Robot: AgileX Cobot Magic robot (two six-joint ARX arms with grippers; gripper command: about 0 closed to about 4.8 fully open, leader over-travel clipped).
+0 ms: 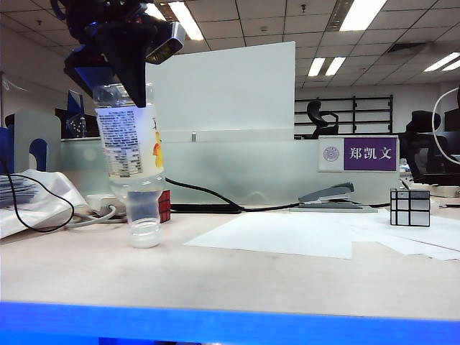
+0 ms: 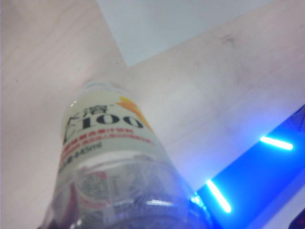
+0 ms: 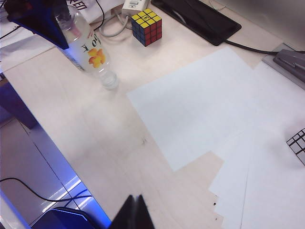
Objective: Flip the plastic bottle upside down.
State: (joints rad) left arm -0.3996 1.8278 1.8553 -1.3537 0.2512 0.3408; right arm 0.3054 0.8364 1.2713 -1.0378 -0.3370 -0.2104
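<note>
The clear plastic bottle [image 1: 133,144] hangs upside down at the left of the table, slightly tilted, its whitish cap [image 1: 144,235] at the tabletop; whether the cap touches the table I cannot tell. My left gripper [image 1: 123,80] is above it, shut on the bottle's base end. In the left wrist view the bottle [image 2: 109,138] and its label fill the foreground and hide the jaws. The right wrist view shows the bottle [image 3: 88,52] under the left gripper [image 3: 38,19]. My right gripper [image 3: 136,202] is shut and empty over the table's near edge, far from the bottle.
A coloured puzzle cube [image 1: 164,206] stands just behind the bottle, next to a power strip and cables. White paper sheets [image 1: 287,233] cover the middle and right. A stapler [image 1: 332,195] and a mirror cube [image 1: 410,207] sit at the right rear. A glass partition runs along the back.
</note>
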